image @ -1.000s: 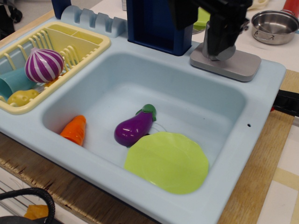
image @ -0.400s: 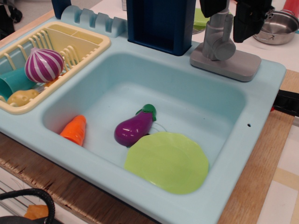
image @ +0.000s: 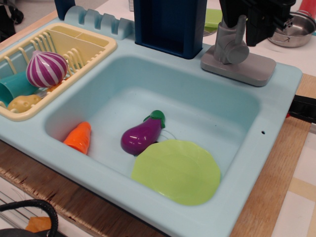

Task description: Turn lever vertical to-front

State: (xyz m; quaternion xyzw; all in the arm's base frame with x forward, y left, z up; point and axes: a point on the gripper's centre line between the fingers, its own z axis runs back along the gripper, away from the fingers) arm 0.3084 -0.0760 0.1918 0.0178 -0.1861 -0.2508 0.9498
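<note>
Lever (image: 241, 29) upright on faucet hub (image: 237, 51); black gripper (image: 256, 17) cropped at frame top, grip state unreadable.

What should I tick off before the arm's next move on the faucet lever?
1. Lever in view: ok, thin arm pointing up from the hub.
2. Lever vertical: ok, roughly upright.
3. Gripper at the lever: ok, just right of it.
4. Gripper touching the lever: cannot tell.
5. Gripper open or shut: cannot tell, cropped at the top.
6. Space in front of the faucet: ok, eggplant and plate lie low in the sink.
</note>
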